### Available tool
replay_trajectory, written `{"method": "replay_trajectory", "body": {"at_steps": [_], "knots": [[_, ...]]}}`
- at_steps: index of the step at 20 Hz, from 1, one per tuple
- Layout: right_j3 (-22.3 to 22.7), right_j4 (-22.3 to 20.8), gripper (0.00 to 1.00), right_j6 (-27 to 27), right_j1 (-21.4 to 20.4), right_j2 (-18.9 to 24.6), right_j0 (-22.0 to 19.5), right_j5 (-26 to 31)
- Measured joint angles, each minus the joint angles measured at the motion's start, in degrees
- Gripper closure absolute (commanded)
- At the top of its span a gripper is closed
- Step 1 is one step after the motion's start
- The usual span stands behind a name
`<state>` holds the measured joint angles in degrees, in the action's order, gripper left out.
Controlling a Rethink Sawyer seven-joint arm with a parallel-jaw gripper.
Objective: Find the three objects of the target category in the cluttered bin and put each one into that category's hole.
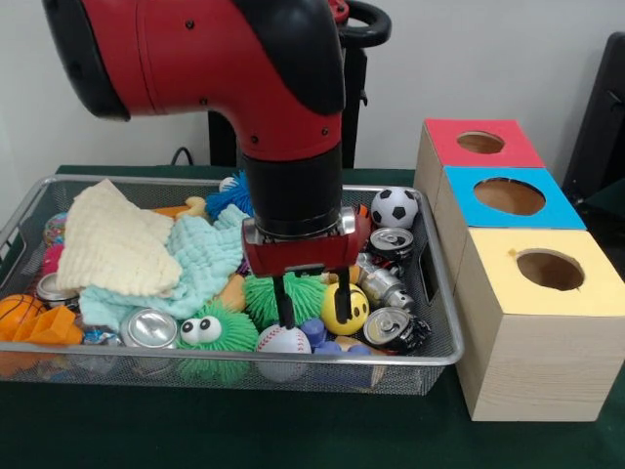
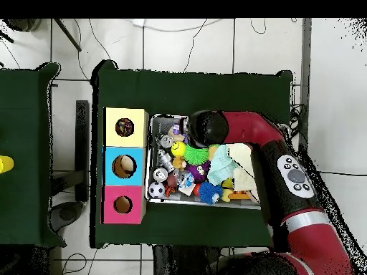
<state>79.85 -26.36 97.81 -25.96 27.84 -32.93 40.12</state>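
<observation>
My gripper (image 1: 313, 305) hangs low in the wire bin (image 1: 444, 358), near its front right part, and is open. One finger (image 1: 283, 301) ends just above a baseball (image 1: 282, 341). The other finger (image 1: 344, 297) overlaps a yellow smiley ball (image 1: 345, 315). A green spiky ball (image 1: 298, 291) lies behind and between the fingers; nothing is gripped. A soccer ball (image 1: 395, 207) sits at the back right and a small basketball (image 1: 18, 311) at the front left. In the overhead view the arm's head (image 2: 206, 129) hides the gripper above the bin (image 2: 149, 161).
Three boxes with holes stand beside the bin: red (image 1: 479, 145), blue (image 1: 508, 197), yellow (image 1: 549, 271). Crushed cans (image 1: 391, 328) (image 1: 148, 327), a green fuzzy toy with eyes (image 1: 210, 334), a cream cloth (image 1: 112, 239) and a mint cloth (image 1: 200, 262) fill the bin.
</observation>
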Motion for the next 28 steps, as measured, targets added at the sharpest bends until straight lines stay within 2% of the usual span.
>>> {"method": "replay_trajectory", "body": {"at_steps": [3, 9, 13, 24, 28], "knots": [[1.20, -0.43, 0.00, 0.00, 0.57, -0.01, -0.15, -0.28], [6.34, -1.53, 0.00, 0.00, -0.85, -0.16, -0.37, -3.49], [10.75, -1.87, 0.00, 0.00, -2.55, -0.57, -0.38, -7.84], [15.41, -1.99, 0.00, 0.00, -2.45, -1.59, -0.44, -14.96], [16.77, -1.95, 0.00, 0.00, -0.83, -2.21, -0.88, -20.26]]}}
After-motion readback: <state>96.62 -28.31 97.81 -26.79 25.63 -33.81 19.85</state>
